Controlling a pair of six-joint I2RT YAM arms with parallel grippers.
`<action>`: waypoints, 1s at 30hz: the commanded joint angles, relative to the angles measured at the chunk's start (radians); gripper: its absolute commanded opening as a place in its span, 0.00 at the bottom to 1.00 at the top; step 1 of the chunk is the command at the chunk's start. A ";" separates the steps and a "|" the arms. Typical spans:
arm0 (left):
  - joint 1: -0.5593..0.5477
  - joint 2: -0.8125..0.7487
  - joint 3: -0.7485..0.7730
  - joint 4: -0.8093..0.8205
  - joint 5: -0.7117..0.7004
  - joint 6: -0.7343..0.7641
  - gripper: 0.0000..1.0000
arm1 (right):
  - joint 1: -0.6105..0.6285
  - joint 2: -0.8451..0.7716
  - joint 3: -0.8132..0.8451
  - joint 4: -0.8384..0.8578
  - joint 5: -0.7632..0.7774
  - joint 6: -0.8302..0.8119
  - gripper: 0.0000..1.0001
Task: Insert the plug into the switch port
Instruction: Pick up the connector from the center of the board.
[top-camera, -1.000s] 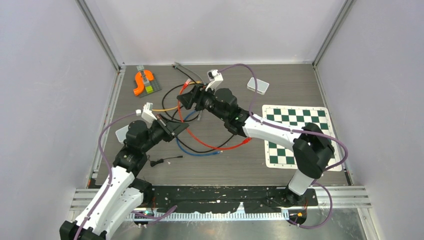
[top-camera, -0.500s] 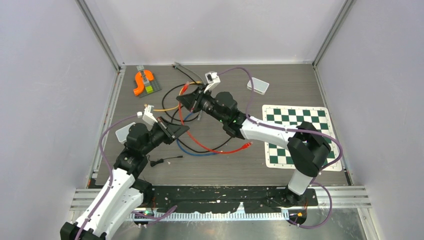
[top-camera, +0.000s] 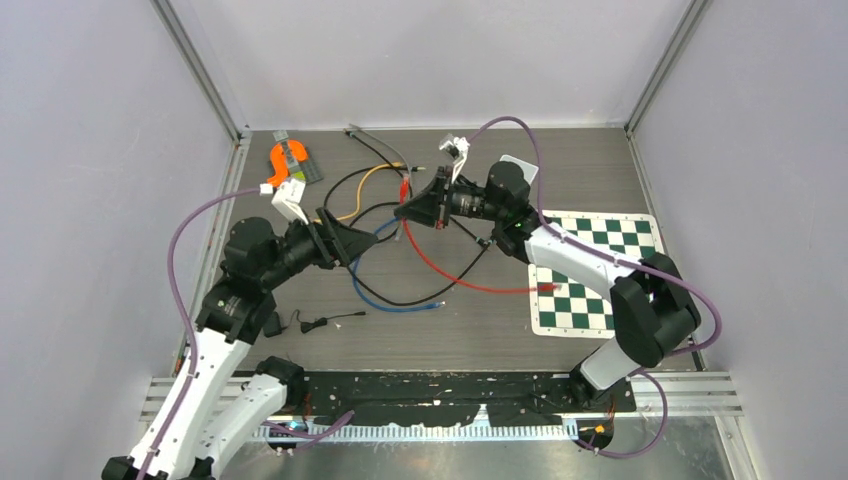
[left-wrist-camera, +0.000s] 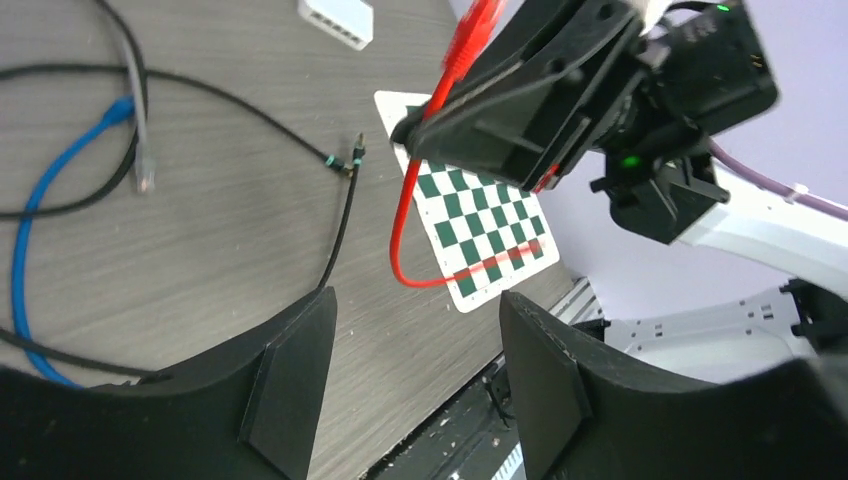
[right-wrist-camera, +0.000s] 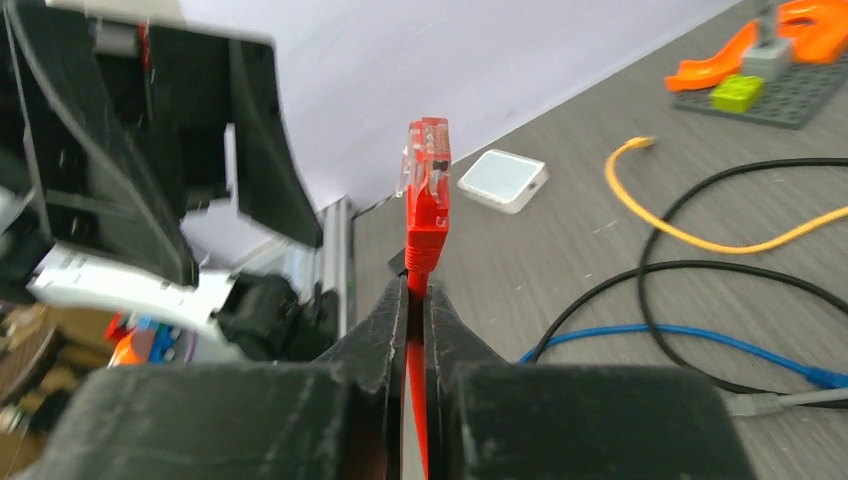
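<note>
Right tool (right-wrist-camera: 418, 292) is pressed together on the red cable (top-camera: 440, 272) just below the plug (right-wrist-camera: 425, 150). The plug sticks out clear past the fingertips, held up off the desk (top-camera: 480, 320). Left tool (left-wrist-camera: 415, 305) is spread with nothing in it, and faces the right tool from nearby.

Key relation: the switch (left-wrist-camera: 335, 20), the white box with a row of ports, sits at the far right of the desk, behind the right wrist. The plug's long axis points up and toward the back of the desk. The right arm is nearer, so my read is that it must swing the plug round to face the ports before any push.

Vs a second ago: left tool was shut and right tool spread; now swapped, which looks like a handover. The right arm has pulled right, and the left arm has lifted. The cable's loose end now hangs over the checkered mat (top-camera: 600, 270).
</note>
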 joint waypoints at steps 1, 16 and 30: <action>0.002 0.065 0.112 -0.096 0.156 0.182 0.64 | 0.001 -0.094 -0.007 -0.104 -0.329 -0.101 0.05; 0.002 0.301 0.265 -0.015 0.494 0.253 0.64 | 0.035 -0.099 0.095 -0.487 -0.493 -0.321 0.05; 0.002 0.360 0.243 0.065 0.534 0.218 0.47 | 0.040 -0.083 0.174 -0.748 -0.468 -0.478 0.05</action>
